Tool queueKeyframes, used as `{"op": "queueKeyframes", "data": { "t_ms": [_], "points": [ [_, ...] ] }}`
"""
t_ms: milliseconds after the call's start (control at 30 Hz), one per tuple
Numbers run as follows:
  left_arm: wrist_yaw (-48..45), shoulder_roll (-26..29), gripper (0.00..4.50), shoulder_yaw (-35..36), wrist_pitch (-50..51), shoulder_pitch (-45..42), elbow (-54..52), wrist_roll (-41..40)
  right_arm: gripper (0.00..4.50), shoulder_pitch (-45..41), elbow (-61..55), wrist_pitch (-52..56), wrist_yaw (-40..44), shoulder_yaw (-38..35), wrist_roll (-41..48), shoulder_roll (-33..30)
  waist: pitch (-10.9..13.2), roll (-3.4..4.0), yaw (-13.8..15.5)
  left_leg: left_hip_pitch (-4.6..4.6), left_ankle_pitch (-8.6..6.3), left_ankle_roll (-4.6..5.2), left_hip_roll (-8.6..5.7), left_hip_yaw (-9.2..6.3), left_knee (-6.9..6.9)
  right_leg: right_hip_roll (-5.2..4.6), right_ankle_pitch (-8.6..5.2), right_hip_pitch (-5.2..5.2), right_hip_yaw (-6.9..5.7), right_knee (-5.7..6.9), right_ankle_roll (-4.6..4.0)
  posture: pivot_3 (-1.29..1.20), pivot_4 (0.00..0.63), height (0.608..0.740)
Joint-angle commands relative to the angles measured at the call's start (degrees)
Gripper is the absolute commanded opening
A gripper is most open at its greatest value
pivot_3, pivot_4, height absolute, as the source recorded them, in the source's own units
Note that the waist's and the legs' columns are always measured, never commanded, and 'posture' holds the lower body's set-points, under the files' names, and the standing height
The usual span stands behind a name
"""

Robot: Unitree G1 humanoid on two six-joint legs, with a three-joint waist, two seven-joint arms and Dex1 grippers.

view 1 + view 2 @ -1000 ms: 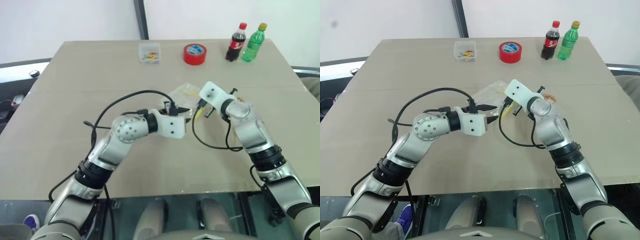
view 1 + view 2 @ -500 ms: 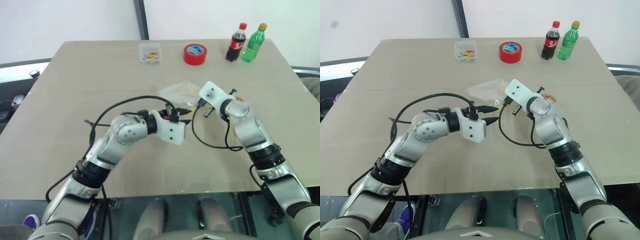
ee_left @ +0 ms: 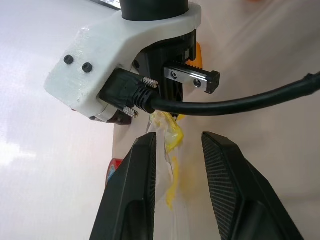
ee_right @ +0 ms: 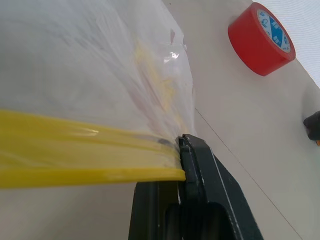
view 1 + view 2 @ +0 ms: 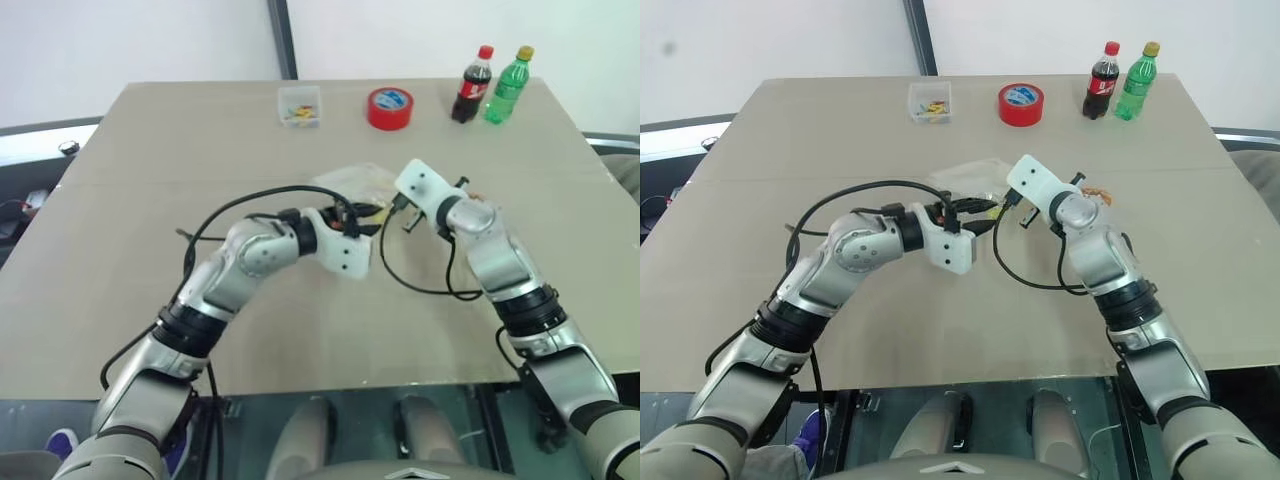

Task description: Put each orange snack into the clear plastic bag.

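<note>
The right gripper [image 4: 186,150] is clenched on the yellow seal strip of the clear plastic bag [image 5: 975,177], lifting that edge off the table [image 5: 790,130], probably so the mouth can be parted. The left gripper [image 3: 176,150] has its 2 fingers apart around the same strip, not yet pinching it. 1 orange snack [image 5: 1098,196] lies just beside the bag, behind the right wrist.

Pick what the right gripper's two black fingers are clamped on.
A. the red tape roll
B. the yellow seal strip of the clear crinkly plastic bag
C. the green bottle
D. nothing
B: in the right wrist view the right gripper is pinched shut on the yellow seal strip of the clear crinkly plastic bag, while the red tape roll lies apart on the table.
</note>
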Motion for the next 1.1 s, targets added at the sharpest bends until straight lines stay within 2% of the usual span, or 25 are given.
{"op": "queueKeyframes", "data": {
  "t_ms": [33, 200, 300, 333, 567, 733, 833, 1000, 1100],
  "points": [
    [1.86, -0.52, 1.52, 0.09, -3.05, -1.82, 0.82, 0.98, 0.0, -1.88, -1.65, 0.13, -0.46, -0.35, 0.28, 0.19, 0.0, 0.0, 0.0, 0.0, 0.0, 0.0, 0.0, 0.0, 0.0, 0.0, 0.0, 0.0, 0.0, 0.0, 0.0, 0.0, 0.15, 0.74],
    [2.99, -1.63, 1.52, -0.38, -4.95, -2.97, 4.1, 2.16, 0.0, -1.85, -2.25, 0.75, -0.36, -0.27, 0.41, 0.51, 0.0, 0.0, -0.01, 0.0, 0.0, 0.0, 0.0, 0.0, 0.02, 0.0, 0.0, -0.01, 0.0, 0.04, 0.0, 0.0, 0.15, 0.74],
    [2.87, -2.28, 0.23, -0.31, -5.34, -3.46, 5.41, 1.79, 0.0, -1.55, -3.1, 1.2, -0.34, -0.21, 0.52, 0.74, 0.0, 0.0, -0.02, 0.0, 0.0, 0.0, 0.0, 0.0, 0.03, 0.0, 0.0, -0.01, 0.0, 0.05, 0.0, 0.0, 0.15, 0.74],
    [2.69, -2.31, 0.09, -0.1, -5.21, -3.38, 5.75, 1.41, 0.0, -1.37, -3.51, 1.36, -0.37, -0.28, 0.6, 0.82, 0.0, 0.0, -0.03, 0.0, 0.0, 0.0, 0.0, 0.0, 0.03, 0.0, 0.0, -0.01, 0.0, 0.05, 0.0, 0.0, 0.15, 0.74],
    [1.24, -1.73, 0.09, 3.54, -2.8, -2.58, 9.53, -4.42, 0.0, 0.91, -7.72, 1.34, -0.65, -0.98, 1.6, 0.87, 0.0, 0.0, -0.07, 0.0, 0.0, 0.0, 0.0, -0.01, 0.03, 0.0, 0.0, -0.03, 0.01, 0.08, 0.0, 0.0, 0.15, 0.74],
    [-8.82, -2.98, 0.09, 7.78, -4.33, -1.41, 15.94, -23.12, 0.0, 5.12, -14.13, 1.21, 0.3, -2.77, 3.82, -0.75, 0.0, 0.0, -0.07, -0.01, 0.0, 0.01, 0.0, -0.02, 0.06, -0.02, 0.0, -0.04, 0.0, 0.08, 0.01, 0.0, 0.15, 0.74],
    [-11.91, -4.07, 0.0, 10.43, -4.69, -0.58, 17.83, -29.74, 0.91, 7.17, -16.29, 1.35, -0.66, -3.79, 4.24, -1.86, 0.0, 0.0, -0.05, -0.02, 0.0, 0.01, 0.0, -0.03, 0.08, -0.05, 0.0, -0.03, -0.01, 0.08, 0.0, 0.0, 0.15, 0.74],
    [-17.13, -4.56, 0.0, 12.82, -1.37, 0.35, 17.95, -36.53, 3.29, 10.46, -20.0, 1.07, -2.66, -4.91, 4.03, -2.71, 0.0, 0.0, -0.05, -0.01, 0.0, 0.01, 0.0, -0.04, 0.1, -0.04, 0.0, -0.03, -0.02, 0.11, 0.01, 0.0, 0.15, 0.74],
    [-19.32, -4.97, 0.0, 14.51, 0.85, 0.82, 17.46, -40.17, 3.29, 12.84, -23.29, 1.97, -2.65, -6.4, 5.02, -3.0, 0.0, 0.0, -0.08, -0.01, 0.0, 0.01, 0.0, -0.03, 0.1, -0.03, 0.0, -0.02, -0.01, 0.12, 0.01, 0.0, 0.15, 0.74]
  ]
}}
